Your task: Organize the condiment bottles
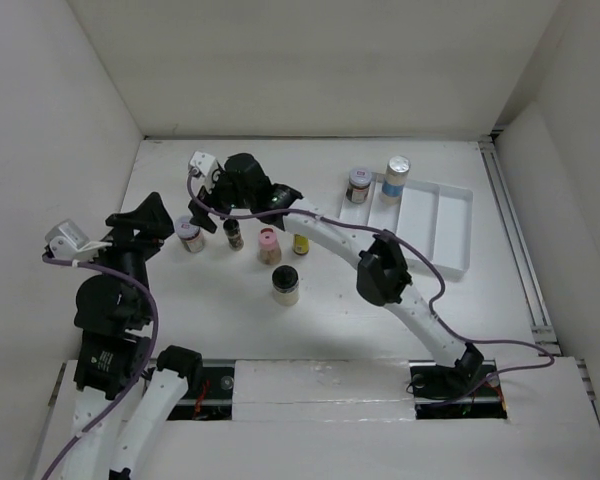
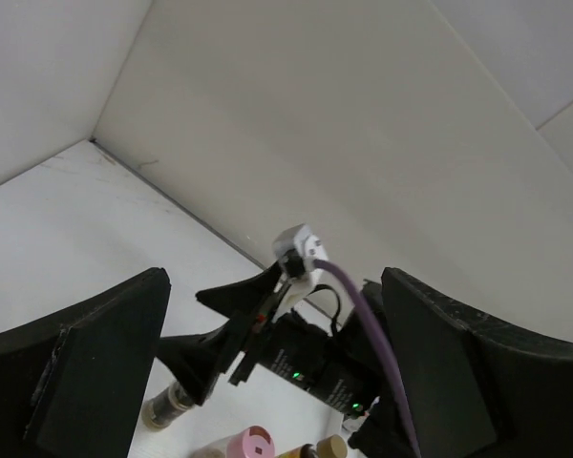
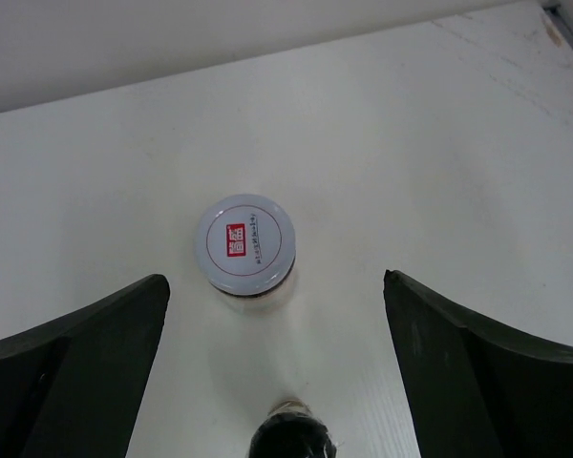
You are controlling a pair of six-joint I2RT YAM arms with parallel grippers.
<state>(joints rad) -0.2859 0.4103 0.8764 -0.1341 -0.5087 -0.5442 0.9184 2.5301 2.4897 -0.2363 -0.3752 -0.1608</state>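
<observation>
Five condiment bottles stand on the table: a white-lidded jar [image 1: 190, 236], a dark narrow bottle [image 1: 234, 235], a pink-capped bottle [image 1: 269, 246], a slim yellow black-capped bottle [image 1: 301, 243] and a black-lidded jar [image 1: 285, 286]. A silver-lidded brown jar [image 1: 359, 184] and a blue-labelled bottle [image 1: 396, 178] stand in the white tray [image 1: 450, 225]. My right gripper [image 1: 203, 214] is open and empty above the white-lidded jar [image 3: 245, 243] and the dark bottle's top [image 3: 291, 441]. My left gripper [image 1: 145, 218] is open and empty, just left of that jar.
White walls enclose the table at the back and on both sides. The left wrist view shows the right gripper's black body [image 2: 306, 358] close ahead, with the pink cap [image 2: 248, 445] and the dark bottle [image 2: 167, 408] below it.
</observation>
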